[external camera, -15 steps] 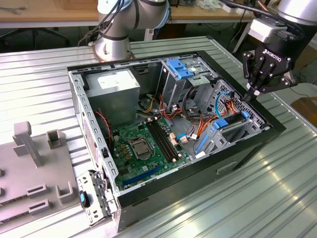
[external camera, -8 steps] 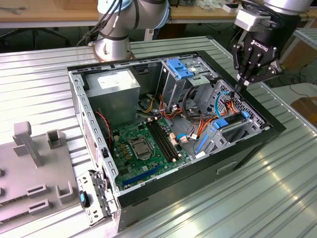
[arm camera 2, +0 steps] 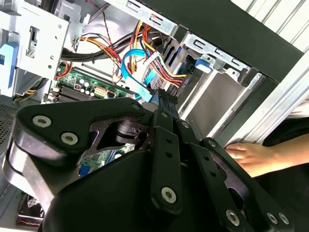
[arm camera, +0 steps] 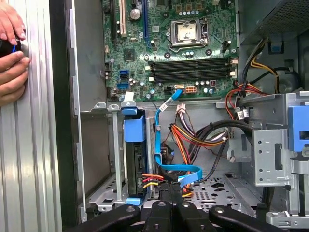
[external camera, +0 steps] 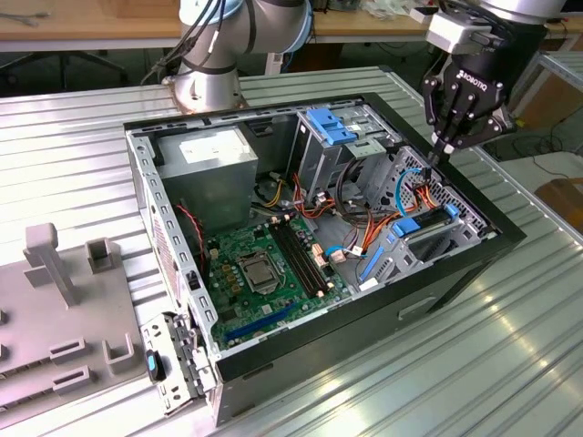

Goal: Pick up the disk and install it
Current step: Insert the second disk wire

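The disk (arm camera: 134, 159) stands on edge in the drive cage at the case's corner, its dark body framed by a blue carrier, with red and yellow power wires running to its end. In the exterior view the disk (external camera: 421, 226) sits low in the cage on the exterior view's right. My gripper (external camera: 439, 150) hangs just above that cage with its fingers pressed together. In the first wrist view my gripper (arm camera: 170, 191) is beside the disk, its tips at the end of a blue flat cable (arm camera: 166, 171). In the second wrist view my gripper (arm camera 2: 163, 99) points into the wiring.
The open computer case (external camera: 474, 259) lies on a ribbed metal table. Inside are a motherboard (external camera: 269, 259), a grey power supply (external camera: 217, 155) and a light-blue bracket (external camera: 330, 126). A person's hand (arm camera: 9, 53) rests on the table beside the case. A grey fixture (external camera: 55, 300) stands on the exterior view's left.
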`<state>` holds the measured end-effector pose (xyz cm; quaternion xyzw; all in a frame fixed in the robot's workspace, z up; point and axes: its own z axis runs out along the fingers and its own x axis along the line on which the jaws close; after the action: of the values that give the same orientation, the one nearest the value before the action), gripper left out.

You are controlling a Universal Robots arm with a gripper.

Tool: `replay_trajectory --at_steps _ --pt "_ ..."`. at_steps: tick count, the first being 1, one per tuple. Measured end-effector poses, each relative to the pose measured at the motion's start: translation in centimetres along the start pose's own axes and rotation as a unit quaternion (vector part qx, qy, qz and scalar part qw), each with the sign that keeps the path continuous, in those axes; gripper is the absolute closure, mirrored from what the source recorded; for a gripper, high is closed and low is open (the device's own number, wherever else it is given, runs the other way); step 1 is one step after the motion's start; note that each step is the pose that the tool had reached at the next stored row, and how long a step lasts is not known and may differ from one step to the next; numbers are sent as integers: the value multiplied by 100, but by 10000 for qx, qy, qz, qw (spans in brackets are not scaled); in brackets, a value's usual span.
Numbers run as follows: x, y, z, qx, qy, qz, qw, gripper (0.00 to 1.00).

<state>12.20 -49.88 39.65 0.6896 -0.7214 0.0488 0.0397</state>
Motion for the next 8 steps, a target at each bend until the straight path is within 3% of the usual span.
replay_trajectory --at_steps 1,3,5,7,8 --pt "0 0 0 0 0 0 10000 89" --pt "0 1 0 0 0 0 10000 76" --pt "0 1 0 1 0 0 10000 76" --pt "0 3 1 0 0 0 10000 62" --pt "-2 10 2 1 0 -3 10000 62"
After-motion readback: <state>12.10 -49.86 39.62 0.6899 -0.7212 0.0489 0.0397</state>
